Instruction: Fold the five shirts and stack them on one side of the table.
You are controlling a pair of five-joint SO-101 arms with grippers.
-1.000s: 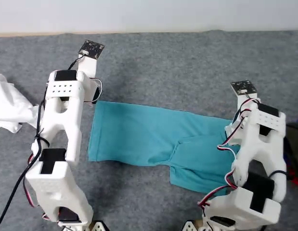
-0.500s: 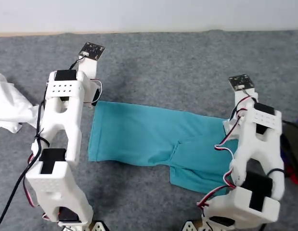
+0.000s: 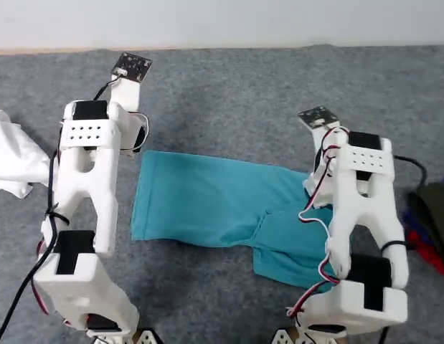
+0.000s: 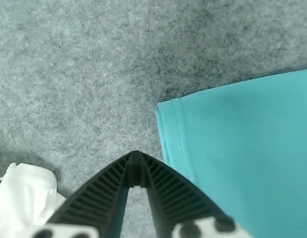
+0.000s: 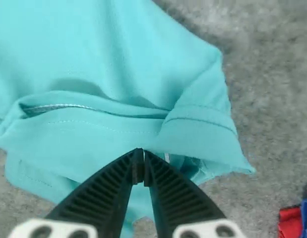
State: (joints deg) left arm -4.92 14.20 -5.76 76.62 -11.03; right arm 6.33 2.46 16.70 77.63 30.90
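A teal shirt (image 3: 207, 201) lies flat on the grey counter (image 3: 243, 93), in the middle, between the two arms. It is spread out long from one arm to the other. Near the right arm it is folded over, with a flap of cloth lying on top.

The left pincer (image 4: 138, 157) is closed, with its two black tips pressed together. It has nothing in it. It hangs over bare counter, just beside the corner of the shirt (image 4: 242, 148) where the stitched hem is.

The right pincer (image 5: 139, 154) is closed too, its tips touching. It is right over the bunched, folded edge of the shirt (image 5: 93, 64). It may be pinching a little bit of cloth, but I can't tell for sure from here.

A white shirt (image 3: 13, 161) sits crumpled in a heap at the left edge of the counter, near the left arm. The left wrist view also shows a bit of it (image 4: 24, 198).

At the right edge there is a small pile of clothes (image 3: 430, 222), dark, red and blue. A red bit (image 5: 292, 218) peeks in at the corner of the right wrist view.
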